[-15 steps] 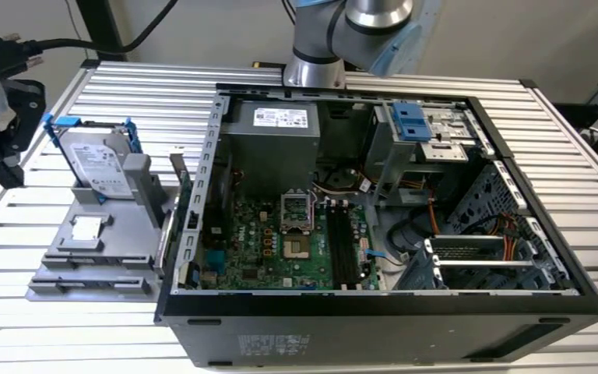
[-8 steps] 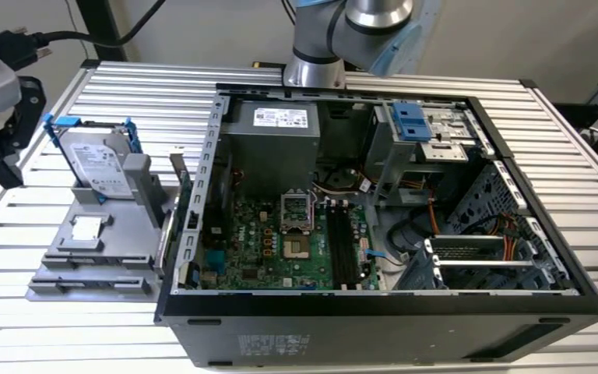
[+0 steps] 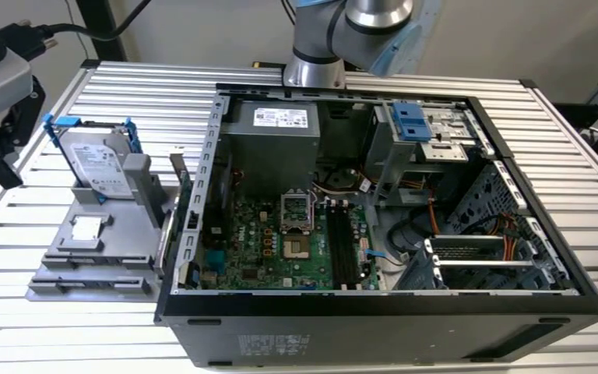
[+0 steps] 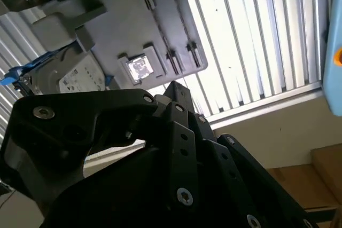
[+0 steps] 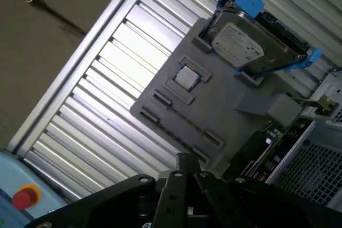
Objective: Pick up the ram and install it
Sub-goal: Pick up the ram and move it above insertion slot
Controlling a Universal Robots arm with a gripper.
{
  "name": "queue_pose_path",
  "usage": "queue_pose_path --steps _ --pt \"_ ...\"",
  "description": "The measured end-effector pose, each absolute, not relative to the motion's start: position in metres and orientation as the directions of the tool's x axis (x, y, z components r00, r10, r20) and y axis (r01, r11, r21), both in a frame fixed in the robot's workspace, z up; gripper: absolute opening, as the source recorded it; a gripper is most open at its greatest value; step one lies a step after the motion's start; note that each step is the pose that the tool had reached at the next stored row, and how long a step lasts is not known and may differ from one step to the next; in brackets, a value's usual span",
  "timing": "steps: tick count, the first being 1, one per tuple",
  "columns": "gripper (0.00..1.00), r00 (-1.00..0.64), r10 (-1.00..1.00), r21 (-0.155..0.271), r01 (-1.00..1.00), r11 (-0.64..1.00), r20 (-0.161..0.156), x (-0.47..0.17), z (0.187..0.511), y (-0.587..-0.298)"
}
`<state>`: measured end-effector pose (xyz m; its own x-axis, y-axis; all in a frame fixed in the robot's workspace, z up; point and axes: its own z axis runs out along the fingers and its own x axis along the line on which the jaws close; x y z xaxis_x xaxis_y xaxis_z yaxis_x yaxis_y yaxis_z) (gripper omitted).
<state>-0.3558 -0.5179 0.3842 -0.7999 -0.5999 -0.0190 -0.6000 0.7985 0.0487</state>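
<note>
Exterior view puts your pincer (image 3: 8,173) beside the hard drive (image 3: 100,160), tips together and empty, I judge. What looks like the ram (image 5: 264,148) stands in the fixture's slotted holders. You have pickup and install left.

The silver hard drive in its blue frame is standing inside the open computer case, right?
No. The hard drive stands on the grey holder outside the computer case, on the exterior view's left, as the exterior view shows.
</note>
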Motion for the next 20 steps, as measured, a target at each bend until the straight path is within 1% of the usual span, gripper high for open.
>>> queue_pose_path --steps 20 --pt "0.00 -0.542 -0.840 0.048 -0.840 0.541 -0.018 -0.3558 0.3842 -0.5175"
